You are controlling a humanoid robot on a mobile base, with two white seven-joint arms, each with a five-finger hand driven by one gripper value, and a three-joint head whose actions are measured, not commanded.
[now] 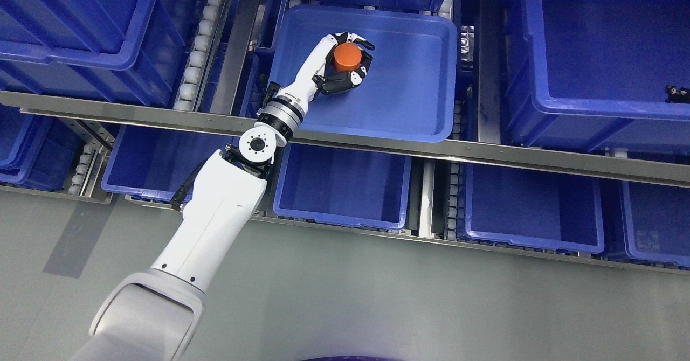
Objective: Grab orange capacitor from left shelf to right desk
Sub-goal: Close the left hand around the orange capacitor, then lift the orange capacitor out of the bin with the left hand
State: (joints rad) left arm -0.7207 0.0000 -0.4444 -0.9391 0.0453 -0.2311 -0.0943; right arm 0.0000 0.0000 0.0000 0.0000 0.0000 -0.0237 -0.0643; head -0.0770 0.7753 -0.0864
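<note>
Item 1: orange capacitor [346, 57], a short smooth cylinder with a flat top. It sits in the upper left part of a shallow blue tray [409, 108] on the upper level of the shelf. I cannot tell whether it rests on the tray floor or is lifted clear.

Item 2: left hand [338, 64], white shell with black fingers [362, 44]. The fingers are curled around the capacitor, one arching over its far side and others wrapping its near side, so they hide its lower edge from me. The left arm [215, 226], glossy white with a metal wrist ring, comes up from the lower left and crosses the steel rail [485, 153] at the shelf front.

Item 3: surroundings. The tray is moulded plastic with rounded corners and a raised rim. Deeper blue bins stand close by: one to the right [604, 54], cut off by the frame, and one at the upper left [81, 21], also cut off. Below the rail I see a lower row of blue bins [345, 188]. White rollers [202, 32] run in a track left of the tray. A small dark object [676, 91] shows at the right bin's edge; I cannot make out what it is. Grey floor [377, 296] fills the foreground.
</note>
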